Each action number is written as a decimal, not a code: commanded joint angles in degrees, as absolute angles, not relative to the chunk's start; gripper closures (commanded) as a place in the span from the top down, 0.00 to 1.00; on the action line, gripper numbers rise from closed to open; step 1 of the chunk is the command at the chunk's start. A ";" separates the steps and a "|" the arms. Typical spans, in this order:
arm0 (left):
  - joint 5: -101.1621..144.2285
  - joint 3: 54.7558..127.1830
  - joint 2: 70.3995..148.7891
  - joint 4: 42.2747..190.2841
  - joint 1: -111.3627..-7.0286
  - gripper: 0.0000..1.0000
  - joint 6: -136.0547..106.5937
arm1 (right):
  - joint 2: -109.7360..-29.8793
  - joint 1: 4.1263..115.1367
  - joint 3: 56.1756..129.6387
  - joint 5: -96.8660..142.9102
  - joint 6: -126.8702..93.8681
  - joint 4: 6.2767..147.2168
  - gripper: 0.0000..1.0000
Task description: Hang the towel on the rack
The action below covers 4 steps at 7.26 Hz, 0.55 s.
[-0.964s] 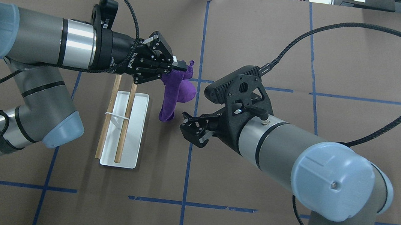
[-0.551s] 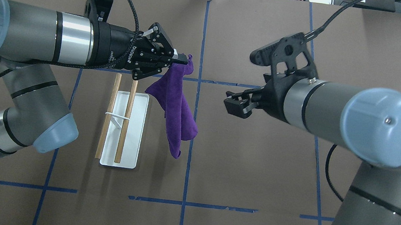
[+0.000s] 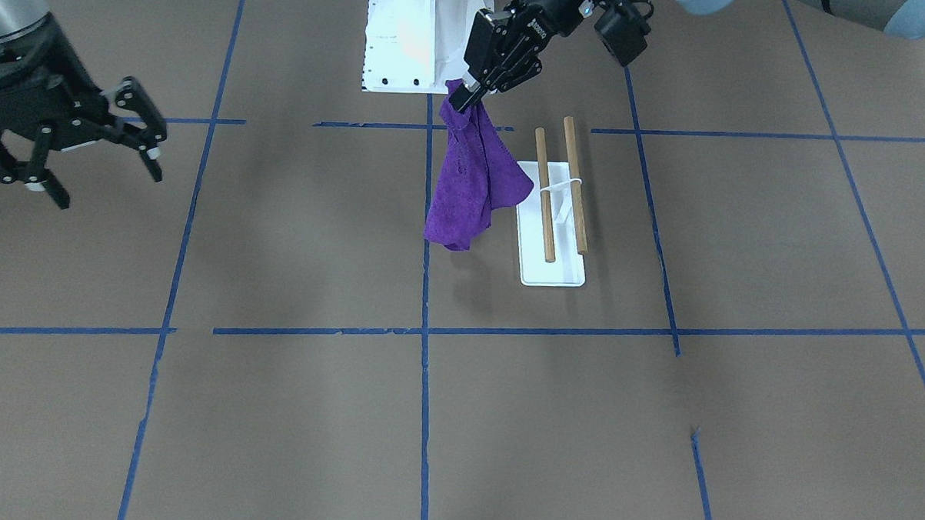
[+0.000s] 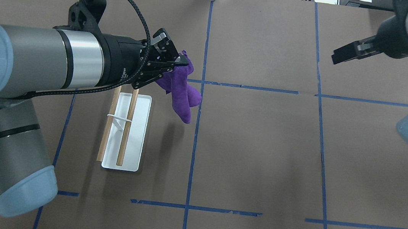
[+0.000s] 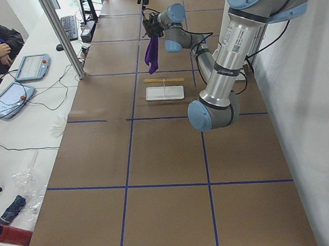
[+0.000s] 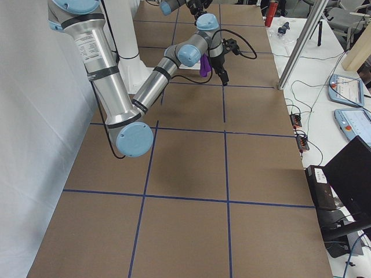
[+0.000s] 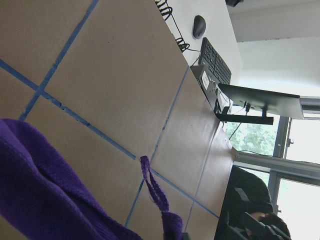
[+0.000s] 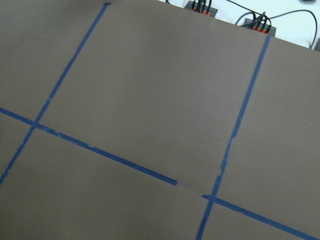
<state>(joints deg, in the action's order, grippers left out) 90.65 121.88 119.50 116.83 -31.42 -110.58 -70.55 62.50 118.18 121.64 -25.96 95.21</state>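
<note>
we see left gripper (image 4: 182,64) pinching purple cloth towel (image 4: 182,93), dangling just beside white-based rack (image 4: 137,137) with two brown wooden rods, right gripper (image 3: 108,187) spread, well apart over brown bench (image 4: 257,155)

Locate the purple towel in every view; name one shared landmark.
Front-facing: towel upper centre, left of the rack.
Overhead: towel upper left-centre, right of rack.
Exterior left: towel top centre, above rack.
Exterior right: towel top centre, small.
Left wrist: towel lower left, close.
Right wrist: not in it.
Landmark: the rack's white base.
</note>
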 commanded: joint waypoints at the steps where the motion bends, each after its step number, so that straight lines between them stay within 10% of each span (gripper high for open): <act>1: 81.84 129.70 116.74 103.48 -27.34 0.00 -106.70 | -72.86 72.13 112.69 127.17 -10.28 102.87 1.00; 4: 74.37 133.86 109.87 90.31 -26.02 0.00 -102.31 | -73.91 75.41 108.29 127.00 -0.97 106.87 1.00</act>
